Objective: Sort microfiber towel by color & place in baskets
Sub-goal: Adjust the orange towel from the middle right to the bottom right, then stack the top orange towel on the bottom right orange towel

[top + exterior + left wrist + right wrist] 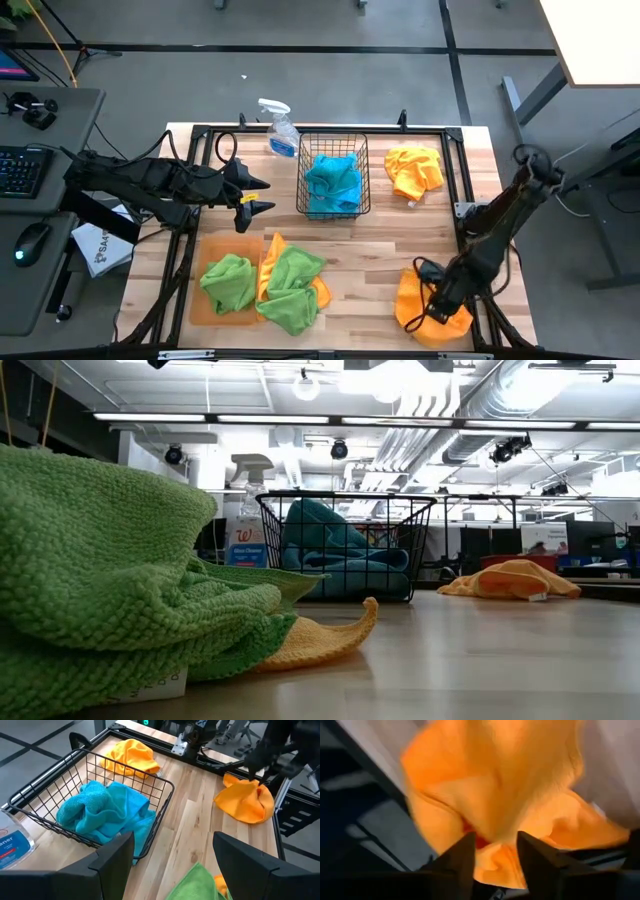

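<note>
My left gripper (262, 195) (172, 845) hovers open left of the black wire basket (333, 175) (90, 775), which holds a blue towel (332, 183) (105, 812). My right gripper (440, 303) (495, 840) is down at the near right corner, over an orange towel (420, 300) (247, 802). The flat orange tray (200, 305) carries a green towel (228, 282). A second green towel (293, 285) (100, 580) lies over another orange towel (272, 258) (320, 640) beside the tray. A further orange towel (415, 170) (510, 578) lies right of the basket. My right gripper is at the orange towel, its two fingers (462, 857) coming from above and pointing down. How many layers of it are between them, if any, I cannot tell. The towel (412, 302) spreads on the table at its near right corner.
A clear spray bottle (280, 130) (248, 510) stands at the far edge, left of the basket. A black frame rail (460, 190) runs along the table's right side beside my right arm. Bare wood (385, 260) lies between the basket and the near edge.
</note>
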